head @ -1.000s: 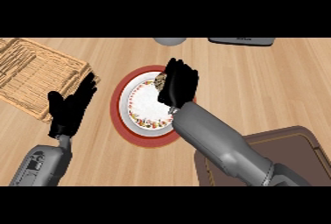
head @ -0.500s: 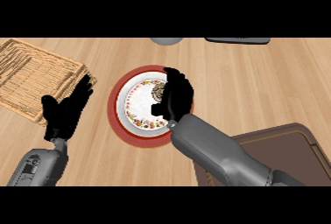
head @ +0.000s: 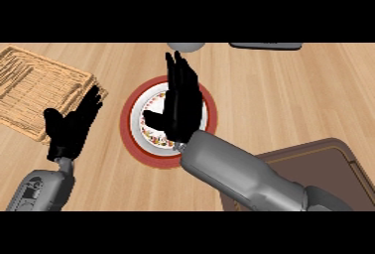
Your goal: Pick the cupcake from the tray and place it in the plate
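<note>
- The right hand lies flat over the middle of the plate, fingers straight and pointing to the far side, thumb out to the left. It is released and grasps nothing that shows.
- The cupcake cannot be seen. Neither the brown tray at the near right nor the bare parts of the plate show it, so my judgement is that it sits on the plate under the palm.
- If so, the cupcake lies directly below the fingers rather than to either side of them. The coming move then turns on lifting the hand straight up and drawing it back to the near right without brushing what is beneath.
- The hand's long axis runs near to far, in line with the plate's taller dimension.
- The right hand is much the nearer to the plate. The left hand rests open, fingers up, just left of the plate's red rim and beside the woven basket.
- No brand, label or writing can be read. The plate is marked only with a speckled coloured band inside its red rim.
</note>
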